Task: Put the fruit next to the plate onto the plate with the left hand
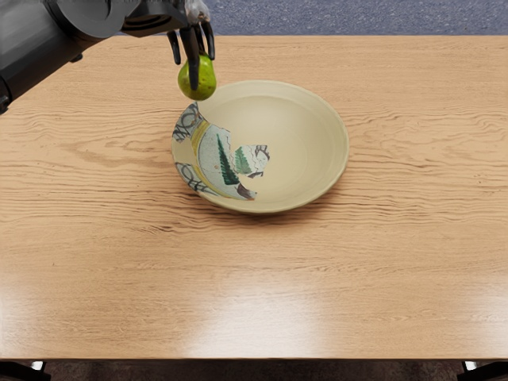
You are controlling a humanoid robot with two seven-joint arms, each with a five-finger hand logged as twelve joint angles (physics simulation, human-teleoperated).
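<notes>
Green fruit (198, 78) in left hand (189, 36) fingers, over plate (317, 171) rim.

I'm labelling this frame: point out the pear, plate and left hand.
pear (203, 80), head view, its green body
plate (311, 133), head view, bare right wall
left hand (181, 24), head view, knuckles above the pear

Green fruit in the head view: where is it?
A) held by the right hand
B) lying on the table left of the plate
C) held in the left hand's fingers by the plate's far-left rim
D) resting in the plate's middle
C: the left hand has its dark fingers curled around the green fruit at the plate's far-left rim.
</notes>
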